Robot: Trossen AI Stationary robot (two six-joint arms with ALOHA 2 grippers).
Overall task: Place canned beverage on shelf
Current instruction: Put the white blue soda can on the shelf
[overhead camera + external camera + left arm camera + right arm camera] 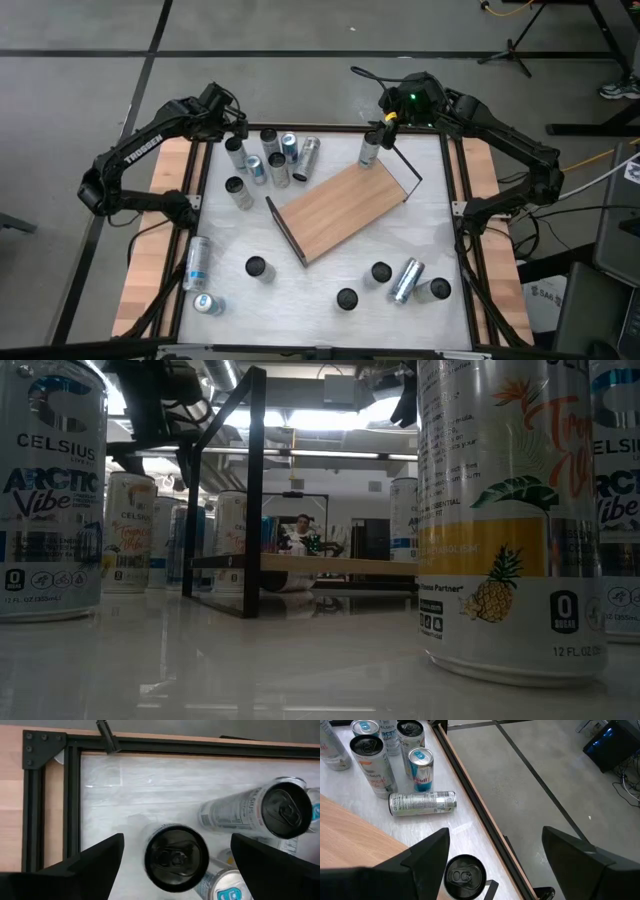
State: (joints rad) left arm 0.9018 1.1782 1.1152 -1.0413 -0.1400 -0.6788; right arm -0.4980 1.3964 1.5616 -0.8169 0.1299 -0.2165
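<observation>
The left gripper hung over the far left cluster of cans with its fingers spread wide, straddling an upright black-topped can without closing on it; nothing was held. A second upright can stood just beside that one, and a blue-topped can stood close by.

The right gripper hovered at the far right of the table, its fingers also apart, with an upright can standing between and below them. Whether the pads touched it, I could not tell; it looked ungripped.

The shelf lay flat and angled in the middle of the table, its dark end panel toward the near left, and its top held one upright can. That right-hand can stood on the shelf's far corner.

A lying silver can and several upright ones crowded the far left side, close to the shelf's far edge. More cans were scattered along the near side, among them a lying can at the near right and another lying can at the left edge.
</observation>
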